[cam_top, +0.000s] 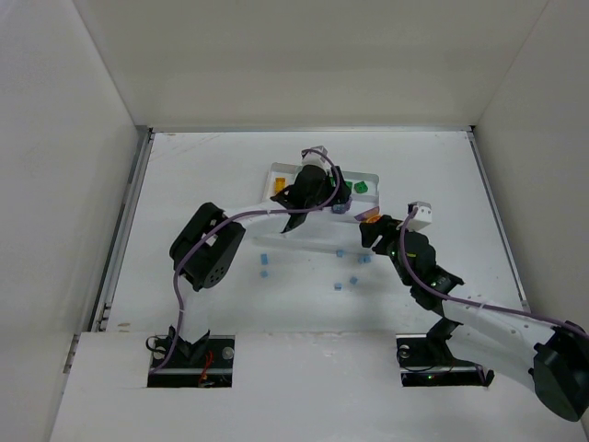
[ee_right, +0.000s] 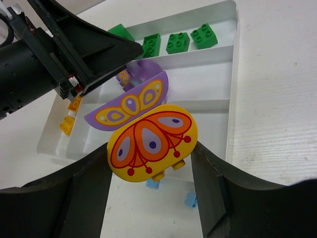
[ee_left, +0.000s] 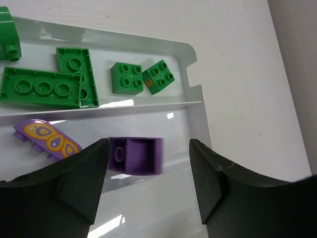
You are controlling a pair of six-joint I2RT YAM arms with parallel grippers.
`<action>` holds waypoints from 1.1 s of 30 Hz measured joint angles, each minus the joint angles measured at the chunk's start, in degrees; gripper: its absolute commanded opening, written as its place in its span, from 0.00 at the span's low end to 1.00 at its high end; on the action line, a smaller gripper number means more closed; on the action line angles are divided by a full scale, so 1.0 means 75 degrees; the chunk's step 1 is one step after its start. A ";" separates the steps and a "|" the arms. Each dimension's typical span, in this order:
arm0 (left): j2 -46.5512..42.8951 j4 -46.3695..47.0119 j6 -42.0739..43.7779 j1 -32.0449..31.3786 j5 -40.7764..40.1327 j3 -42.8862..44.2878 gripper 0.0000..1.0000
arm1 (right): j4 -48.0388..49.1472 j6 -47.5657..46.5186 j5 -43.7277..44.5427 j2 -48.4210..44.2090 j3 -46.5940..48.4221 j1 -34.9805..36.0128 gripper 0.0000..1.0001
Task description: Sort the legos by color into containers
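Though green legos (ee_left: 44, 89) were binned, blue legos (cam_top: 338, 284) were not; a yellow piece (ee_right: 148, 139) was pinched by the right pincer (ee_right: 151, 148), the left pincer (ee_left: 149, 145) spread.

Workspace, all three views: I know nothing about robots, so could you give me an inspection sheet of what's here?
Surface: white table, small blue bricks loose on it.
Job's things: white tray; green bricks in one compartment, purple wing piece in the next, yellow bricks elsewhere in it.
Clutter: nothing seen.
Grippers: left gripper open over the tray, a blurred purple brick between its fingers; right gripper shut on an orange wing piece.
Cables: purple cable along each arm.
Surroundings: white walls on three sides.
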 measured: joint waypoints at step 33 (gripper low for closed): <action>-0.2658 0.0050 -0.1734 -0.0358 0.1687 -0.2500 0.60 | 0.0312 -0.0239 -0.0618 0.1480 0.0160 0.0522 0.42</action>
